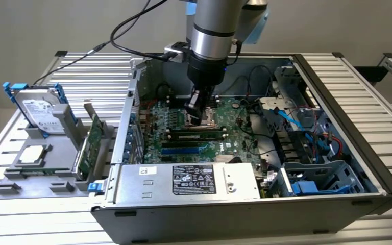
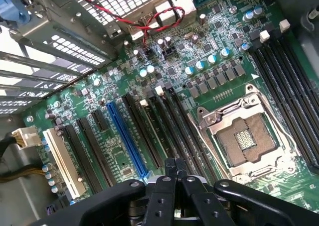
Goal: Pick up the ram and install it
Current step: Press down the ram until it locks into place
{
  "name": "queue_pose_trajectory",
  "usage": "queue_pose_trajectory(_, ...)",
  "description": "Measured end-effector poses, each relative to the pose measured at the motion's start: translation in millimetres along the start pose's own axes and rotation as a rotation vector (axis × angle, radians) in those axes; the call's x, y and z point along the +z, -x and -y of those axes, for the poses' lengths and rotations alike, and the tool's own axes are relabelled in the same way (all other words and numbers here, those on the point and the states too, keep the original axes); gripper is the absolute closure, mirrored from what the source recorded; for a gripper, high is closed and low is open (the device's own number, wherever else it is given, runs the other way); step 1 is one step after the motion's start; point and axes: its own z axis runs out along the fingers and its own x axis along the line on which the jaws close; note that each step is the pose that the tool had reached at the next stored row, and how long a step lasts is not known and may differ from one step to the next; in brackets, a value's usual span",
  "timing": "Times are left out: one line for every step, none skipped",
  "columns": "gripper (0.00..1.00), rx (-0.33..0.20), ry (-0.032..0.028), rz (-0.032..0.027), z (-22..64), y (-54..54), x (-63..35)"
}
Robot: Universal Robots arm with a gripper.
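The gripper [image 1: 197, 113] hangs low inside the open computer case [image 1: 332, 87], just above the motherboard [image 1: 234, 127] beside the empty processor socket [image 2: 244, 141]. In the wrist view its fingers [image 2: 175, 167] are pressed fully together with nothing between them. The ram [image 1: 196, 136] sits seated in a black slot just in front of the gripper, its long axis running between the exterior view's left and right, parallel to the neighbouring slots. A hard drive [image 1: 39, 109] stands in a grey holder [image 1: 19, 178] on the tabletop [image 1: 80, 64].
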Motion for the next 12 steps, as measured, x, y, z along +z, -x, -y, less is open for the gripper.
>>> queue_pose_trajectory(0.89, 0.008, -0.0026, -0.0015, 0.0, 0.0, 0.0)
queue_pose_trajectory(0.89, 0.015, -0.0057, -0.0027, 0.0, 0.0, 0.0)
queue_pose_trajectory(0.89, 0.023, -0.0089, -0.0039, 0.0, 0.0, -0.1)
queue_pose_trajectory(0.89, 0.031, -0.0123, -0.0051, 0.0, 0.0, 0.0)
queue_pose_trajectory(0.89, 0.039, -0.0154, -0.0061, 0.0, 0.0, 0.0)
queue_pose_trajectory(0.89, 0.047, -0.018, -0.0066, 0.0, 0.0, 0.0)
queue_pose_trajectory(0.89, 0.057, -0.0193, -0.0064, 0.0, -0.1, -0.1)
queue_pose_trajectory(0.89, 0.067, -0.0196, -0.0059, 0.1, 0.0, -0.1)
queue_pose_trajectory(0.89, 0.079, -0.0192, -0.005, 0.0, 0.0, 0.0)
queue_pose_trajectory(0.89, 0.092, -0.0183, -0.0042, 0.0, 0.0, 0.0)
queue_pose_trajectory(0.89, 0.104, -0.0173, -0.0034, -0.1, 0.0, 0.0)
queue_pose_trajectory(0.89, 0.117, -0.0162, -0.0027, -0.1, 0.0, -0.1)
